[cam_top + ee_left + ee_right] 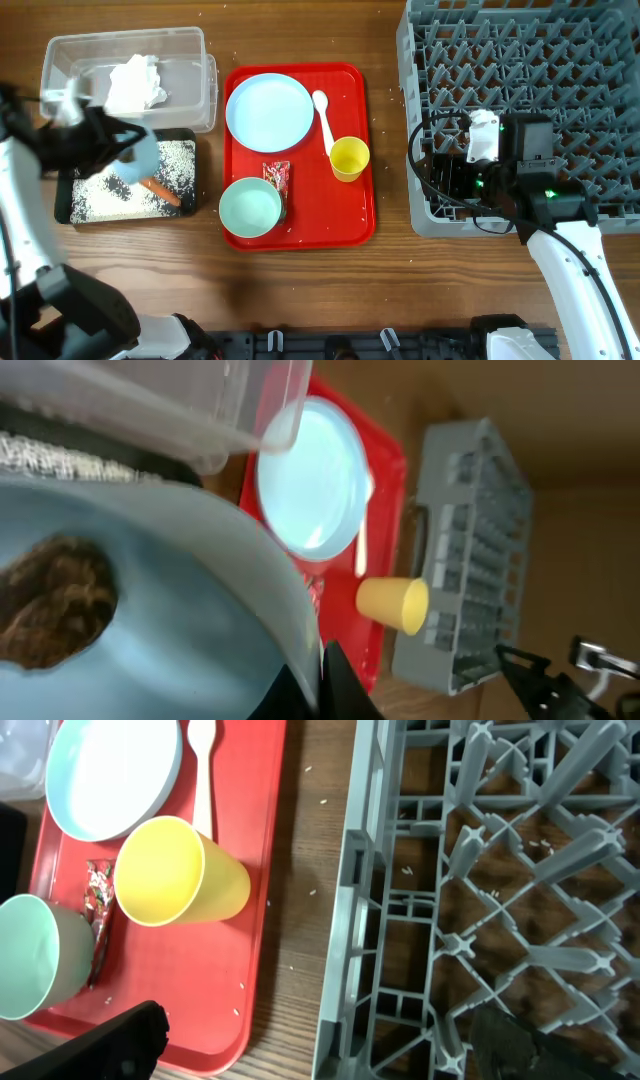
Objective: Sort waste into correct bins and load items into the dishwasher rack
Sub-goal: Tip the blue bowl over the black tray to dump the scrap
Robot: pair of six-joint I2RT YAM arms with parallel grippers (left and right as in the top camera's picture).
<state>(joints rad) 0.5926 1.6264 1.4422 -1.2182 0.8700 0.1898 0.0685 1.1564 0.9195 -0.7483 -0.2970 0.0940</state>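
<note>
My left gripper [126,148] is shut on the rim of a pale blue-green bowl [145,153], held tilted over the black tray [62,212], which holds white rice [110,190] and an orange carrot [160,189]. In the left wrist view the fingers [322,682] pinch the bowl's rim [200,590], and a brown food lump [52,615] lies inside. A white napkin [135,85] lies in the clear tub [192,45]. My right gripper [432,176] is open and empty over the left edge of the grey rack [520,60]; its fingers [330,1050] straddle the rack's wall [350,920].
The red tray [355,215] holds the blue plate [268,111], the white spoon [323,118], the yellow cup [349,158], the red-and-white wrapper [277,174] and a second bowl [250,207]. Rice grains are scattered on the wood between tray and rack.
</note>
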